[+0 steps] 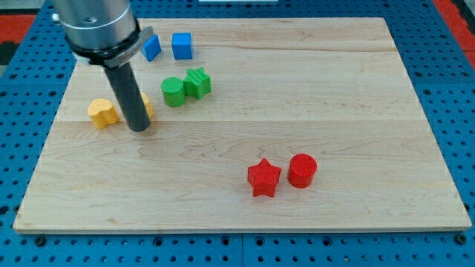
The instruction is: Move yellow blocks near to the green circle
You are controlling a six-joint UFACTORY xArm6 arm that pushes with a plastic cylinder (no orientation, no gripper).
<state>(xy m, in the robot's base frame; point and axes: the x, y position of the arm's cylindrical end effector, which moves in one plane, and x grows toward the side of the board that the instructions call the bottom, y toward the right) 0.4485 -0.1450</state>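
Camera view: rod worked among yellow blocks at the desk's (312,89) left.
No claw fitted, so none to report. My tip (139,128) touched a half-hidden yellow block (148,109); yellow heart-like block (102,112) lay just left. Green circle (173,91) sat up-right: best pushed slowly from the lower-left.

wooden board (312,89) – pale, on blue pegboard (15,44) | top-left: two blue blocks (168,47) | green circle (173,92) touching green star (197,81) | yellow blocks (103,113) at left | red star (263,178) – beside red cylinder (302,170)
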